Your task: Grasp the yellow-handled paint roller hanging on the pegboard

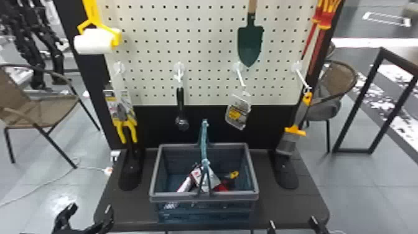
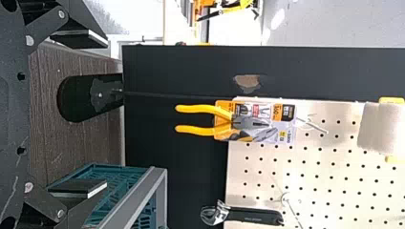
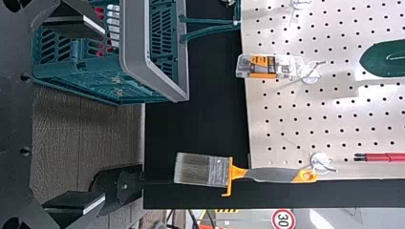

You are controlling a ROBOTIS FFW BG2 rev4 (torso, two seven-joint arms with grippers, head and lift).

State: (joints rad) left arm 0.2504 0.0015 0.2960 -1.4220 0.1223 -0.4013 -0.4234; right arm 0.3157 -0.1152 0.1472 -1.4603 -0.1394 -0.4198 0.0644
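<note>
Raising the left gripper (image 1: pixel 90 212) from the lower left of the head view seems the step in hand, with the paint roller (image 1: pixel 95 42) hanging at the upper left, by the edge of the pegboard (image 1: pixel 205 40). The left fingers are wide apart with nothing between them, which suits the approach. Best to climb clear of the pliers (image 1: pixel 123 113) and the white hook (image 1: pixel 119 67) below the roller, then come in square to the board, one finger either side of the yellow handle (image 1: pixel 91 11), above the fork rather than on the white sleeve. Close firmly before lifting it off, since a loose hold may let it swing. The right gripper (image 1: pixel 292 221), fingers also open, can wait at the lower right
</note>
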